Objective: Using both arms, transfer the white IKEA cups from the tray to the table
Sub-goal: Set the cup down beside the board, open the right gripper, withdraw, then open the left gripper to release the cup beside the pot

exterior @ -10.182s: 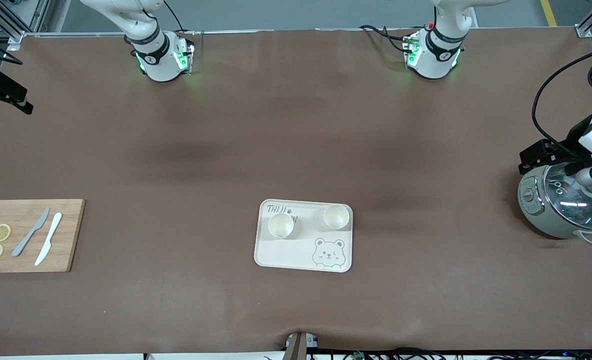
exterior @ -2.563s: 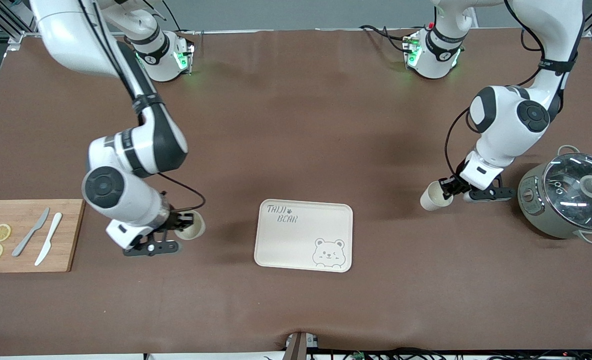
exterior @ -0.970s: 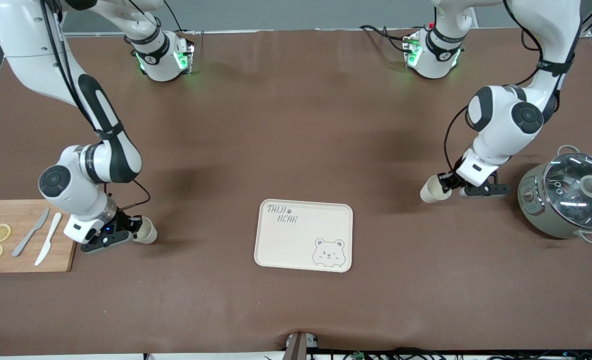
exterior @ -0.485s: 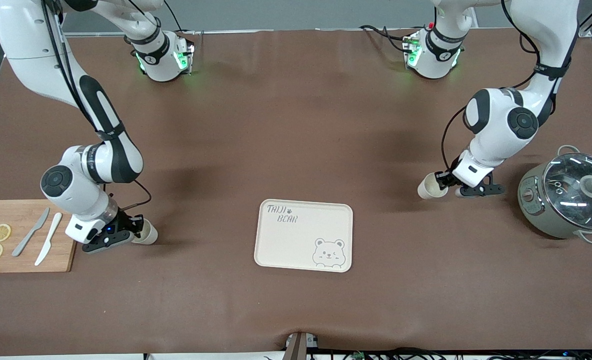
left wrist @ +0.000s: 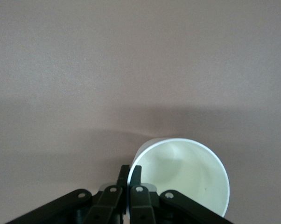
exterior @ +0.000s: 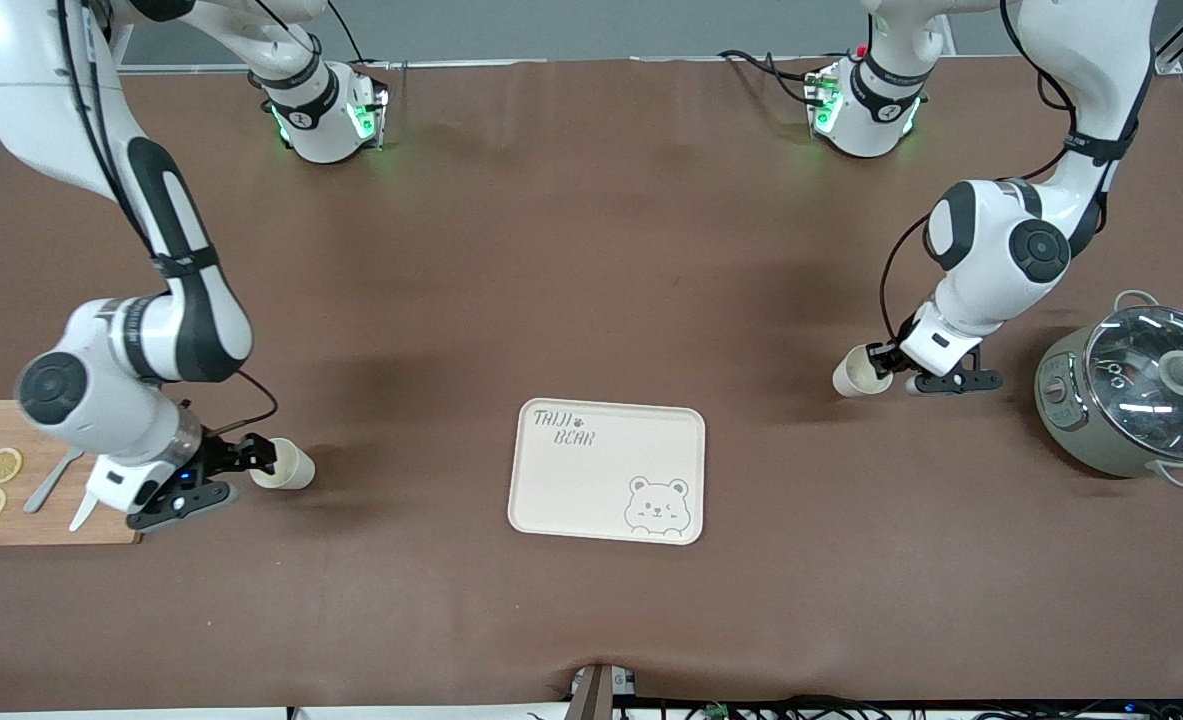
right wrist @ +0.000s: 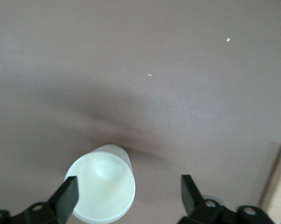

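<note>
Cream tray lettered "BEAR", winking bear drawing

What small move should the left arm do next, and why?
Probably lower the cup onto the table and open. The left gripper pinches its rim, while the right gripper is already open beside its cup, and the tray is empty.

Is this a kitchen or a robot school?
Probably a robot lab set up like a kitchen: two robot arms work at a covered table, with a cooking pot and cutting board.
</note>
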Controlling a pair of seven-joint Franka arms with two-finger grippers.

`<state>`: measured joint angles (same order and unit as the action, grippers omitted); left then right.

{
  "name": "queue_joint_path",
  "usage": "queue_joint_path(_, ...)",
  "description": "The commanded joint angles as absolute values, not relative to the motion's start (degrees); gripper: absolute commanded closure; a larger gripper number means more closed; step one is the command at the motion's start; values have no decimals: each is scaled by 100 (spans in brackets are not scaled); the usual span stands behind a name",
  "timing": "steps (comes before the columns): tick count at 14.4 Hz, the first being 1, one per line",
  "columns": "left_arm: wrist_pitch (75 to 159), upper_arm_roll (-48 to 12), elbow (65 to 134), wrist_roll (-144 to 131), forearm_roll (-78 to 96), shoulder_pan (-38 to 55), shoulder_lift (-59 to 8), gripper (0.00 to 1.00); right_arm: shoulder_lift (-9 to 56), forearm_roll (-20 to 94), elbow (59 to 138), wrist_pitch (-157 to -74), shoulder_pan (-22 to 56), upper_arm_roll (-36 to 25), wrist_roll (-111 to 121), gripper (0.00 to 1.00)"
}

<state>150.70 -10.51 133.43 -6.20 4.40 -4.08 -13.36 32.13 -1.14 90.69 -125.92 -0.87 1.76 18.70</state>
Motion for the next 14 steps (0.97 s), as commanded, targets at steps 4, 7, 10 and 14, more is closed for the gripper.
queue_joint_path(4,15056,-1063,13307,-598,167,-448,-1459,100,2525,-131,8174,-9953,-36,273,1022,0)
queue_joint_path(7,15082,-1063,13289,-606,-52,-448,-1538,100,1646,-193,8191,-9161,-105,220,984,0)
queue_joint_path(10,15091,-1063,13280,-598,-97,-448,-1556,83,794,-185,8262,-8860,-429,220,958,0)
queue_joint_path(14,14995,-1055,13193,-720,-123,-466,-1302,0,615,-193,8209,-8754,-615,220,853,0)
